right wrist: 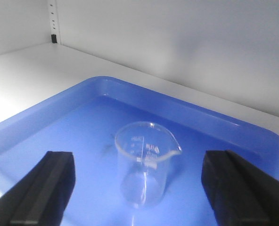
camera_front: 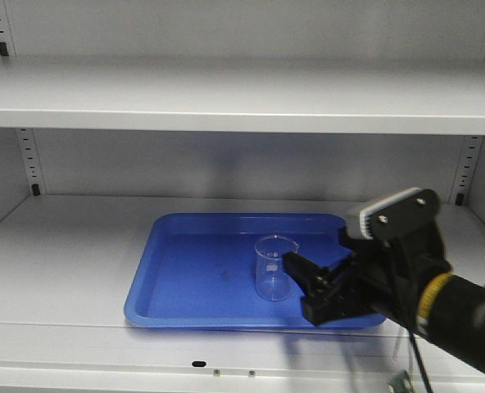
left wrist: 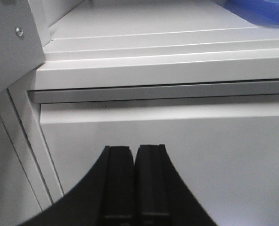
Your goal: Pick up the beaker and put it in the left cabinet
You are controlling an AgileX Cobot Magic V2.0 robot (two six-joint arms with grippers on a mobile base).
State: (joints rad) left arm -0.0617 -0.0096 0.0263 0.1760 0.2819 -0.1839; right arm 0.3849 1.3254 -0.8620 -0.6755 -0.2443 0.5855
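Beaker (camera_front: 274, 268): upright in the blue tray (camera_front: 185, 270) on the left cabinet (camera_front: 242, 102) shelf (spout visible at the rim).
Right gripper (right wrist: 139, 181): spread wide, drawn back from the beaker, not touching it.
Left gripper (left wrist: 134, 181): fingers pressed together, holding nothing, below the shelf edge.

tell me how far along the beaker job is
Nearly finished. Done: the beaker stands upright in the blue tray on the left cabinet shelf. In hand: nothing; the right tool is open, its fingers wide apart, drawn back from the glass and not touching it. The left tool is shut, below the shelf edge. Left: probably just pulling the right arm out without knocking the beaker.
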